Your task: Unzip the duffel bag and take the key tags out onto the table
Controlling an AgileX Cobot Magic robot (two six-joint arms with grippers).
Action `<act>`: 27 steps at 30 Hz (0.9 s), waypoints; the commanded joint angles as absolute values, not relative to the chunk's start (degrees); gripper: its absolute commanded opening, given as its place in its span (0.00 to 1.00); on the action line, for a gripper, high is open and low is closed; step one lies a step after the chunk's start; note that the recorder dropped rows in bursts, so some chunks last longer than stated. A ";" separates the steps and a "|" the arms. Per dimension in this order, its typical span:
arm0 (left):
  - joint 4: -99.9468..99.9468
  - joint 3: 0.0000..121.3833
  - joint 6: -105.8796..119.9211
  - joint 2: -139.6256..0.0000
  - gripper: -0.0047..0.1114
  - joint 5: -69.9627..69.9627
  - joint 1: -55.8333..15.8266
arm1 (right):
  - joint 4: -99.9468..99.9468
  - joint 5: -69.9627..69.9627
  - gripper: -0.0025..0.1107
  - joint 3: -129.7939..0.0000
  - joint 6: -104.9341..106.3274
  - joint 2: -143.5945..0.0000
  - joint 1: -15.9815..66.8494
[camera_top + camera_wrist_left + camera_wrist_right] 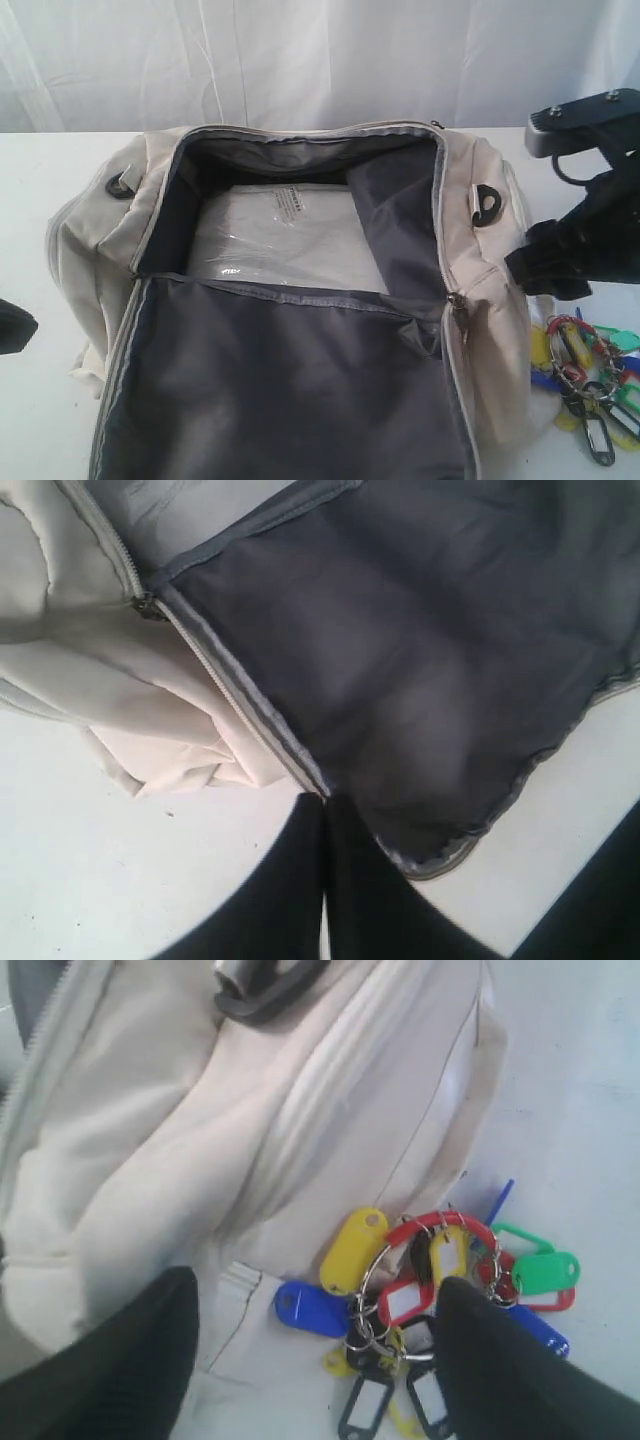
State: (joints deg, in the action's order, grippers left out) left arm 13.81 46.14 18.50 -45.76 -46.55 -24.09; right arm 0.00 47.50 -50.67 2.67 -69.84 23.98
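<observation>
Now, exterior view, bag: the duffel bag (pixel 485 250) lies on the table (pixel 30 430), fully unzipped, with its grey-lined top flap (pixel 280 400) folded out toward the camera.
Exterior view, bag contents: a flat packet in clear plastic (pixel 290 240) lies on the bag floor.
Exterior view, key tags: the key tags (pixel 590 385) lie on the table just beside the bag, outside it, on the right arm's side.
Exterior view, right gripper: the right gripper (pixel 550 265) hangs above the tags, close to the bag's end wall.
Left wrist view, left gripper: the left gripper (pixel 322 880) has its fingers pressed together, the tips at the zip edge (pixel 230 695) of the bag's flap; whether they pinch that edge cannot be told.
Right wrist view, right gripper: its fingers (pixel 130 1360) are spread wide and hold nothing.
Right wrist view, key tags: the bunch lies between and below the fingers, the yellow and blue tags resting against the bag's fabric.
</observation>
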 commanded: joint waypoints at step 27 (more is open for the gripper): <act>-5.18 45.75 -2.81 -43.31 0.04 -34.35 -24.13 | 14.27 51.80 0.02 -50.54 -6.93 -31.60 23.83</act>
